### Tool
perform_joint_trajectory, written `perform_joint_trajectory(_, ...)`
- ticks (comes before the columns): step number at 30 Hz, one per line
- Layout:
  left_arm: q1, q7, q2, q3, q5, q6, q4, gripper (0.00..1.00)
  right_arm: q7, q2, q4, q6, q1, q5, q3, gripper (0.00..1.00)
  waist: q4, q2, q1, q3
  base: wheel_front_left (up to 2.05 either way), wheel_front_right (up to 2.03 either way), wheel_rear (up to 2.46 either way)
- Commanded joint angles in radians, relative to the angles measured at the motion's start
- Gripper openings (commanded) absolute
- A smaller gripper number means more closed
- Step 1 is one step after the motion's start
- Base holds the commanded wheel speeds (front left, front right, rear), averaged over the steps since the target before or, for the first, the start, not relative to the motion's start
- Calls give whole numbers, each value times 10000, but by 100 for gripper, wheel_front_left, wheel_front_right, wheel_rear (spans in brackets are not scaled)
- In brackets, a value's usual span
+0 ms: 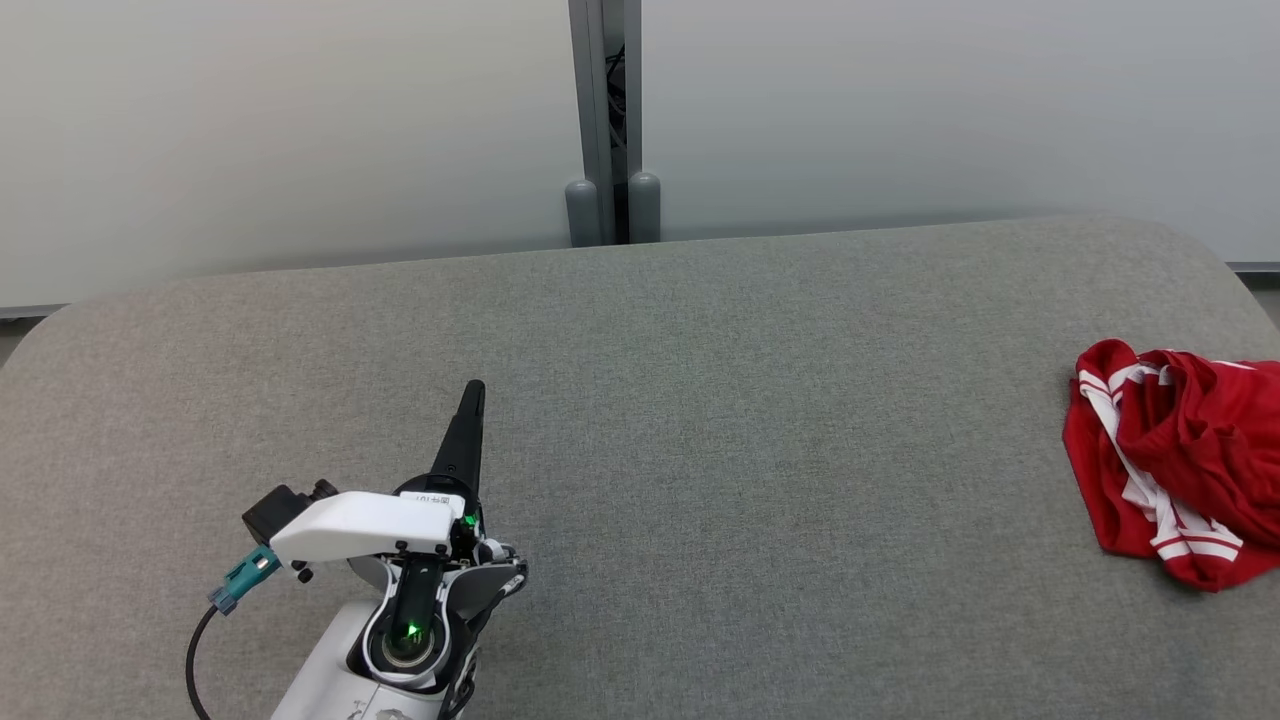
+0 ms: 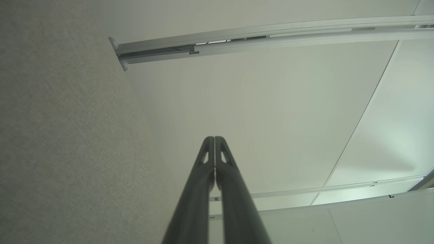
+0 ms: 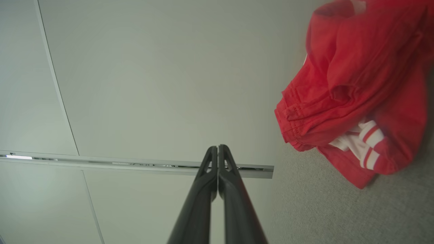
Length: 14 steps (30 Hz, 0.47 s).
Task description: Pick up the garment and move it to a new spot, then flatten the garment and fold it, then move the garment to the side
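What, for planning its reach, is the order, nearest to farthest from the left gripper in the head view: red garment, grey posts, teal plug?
From the left gripper:
1. teal plug, on its own wrist, lower left.
2. grey posts, behind the table, middle.
3. red garment, table's far right.

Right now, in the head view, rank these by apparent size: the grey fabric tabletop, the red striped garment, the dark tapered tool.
1. Grey fabric tabletop, by far largest.
2. Crumpled red garment with white stripes, cut off at the right edge.
3. Dark tapered left tool, shut, smallest.
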Motion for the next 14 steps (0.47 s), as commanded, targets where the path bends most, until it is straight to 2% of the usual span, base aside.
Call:
perform_joint_trajectory(1, -162, 26, 47, 9, -57, -35, -13, 0, 8, -39, -72, 7, -71, 11, -23, 0, 0, -1, 0, 0, 0, 0, 0)
perform_joint_trajectory(14, -161, 26, 48, 9, -57, -35, -14, 0, 9, -38, -72, 7, -72, 10, -23, 0, 0, -1, 0, 0, 0, 0, 0)
